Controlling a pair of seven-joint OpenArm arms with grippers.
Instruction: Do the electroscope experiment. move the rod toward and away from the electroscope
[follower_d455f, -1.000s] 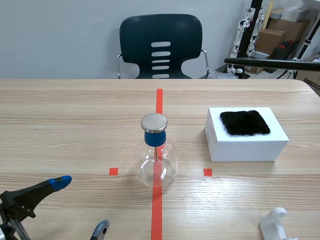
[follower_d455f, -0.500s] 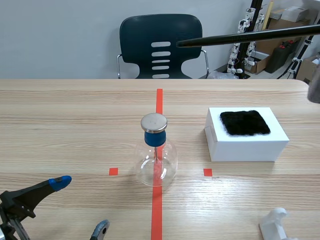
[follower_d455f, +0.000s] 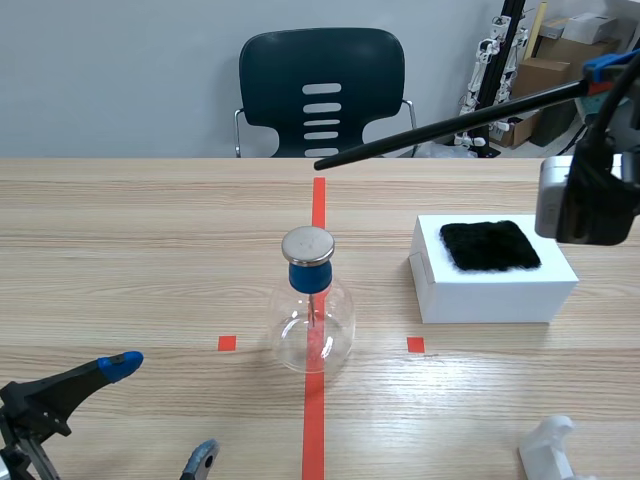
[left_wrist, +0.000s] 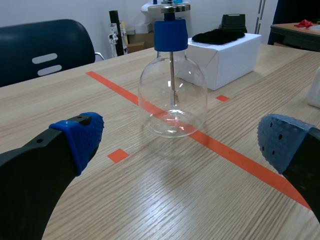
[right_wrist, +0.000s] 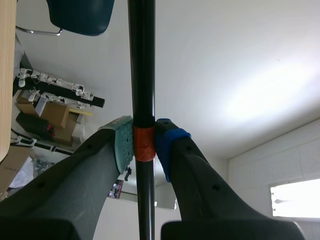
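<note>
With the right gripper (right_wrist: 144, 142), grips the black rod (right_wrist: 141, 60) at its orange band, one pad pressed on each side. Holds it high over the right part of the table (follower_d455f: 150, 230), slanting down toward the middle. In the scene view, shows the rod tip above the electroscope (follower_d455f: 312, 305) and clearly apart from its metal cap. Electroscope placed on the long red tape line at the middle of the table: glass flask, blue stopper, thin stem inside. Rests the left gripper (left_wrist: 182, 142) low by the near edge, fingers wide apart with nothing between them, the flask just ahead. Right of the flask, a white box (follower_d455f: 490, 285) carrying a black cloth (follower_d455f: 490, 245). Beyond the table, a dark chair (follower_d455f: 320, 90).
</note>
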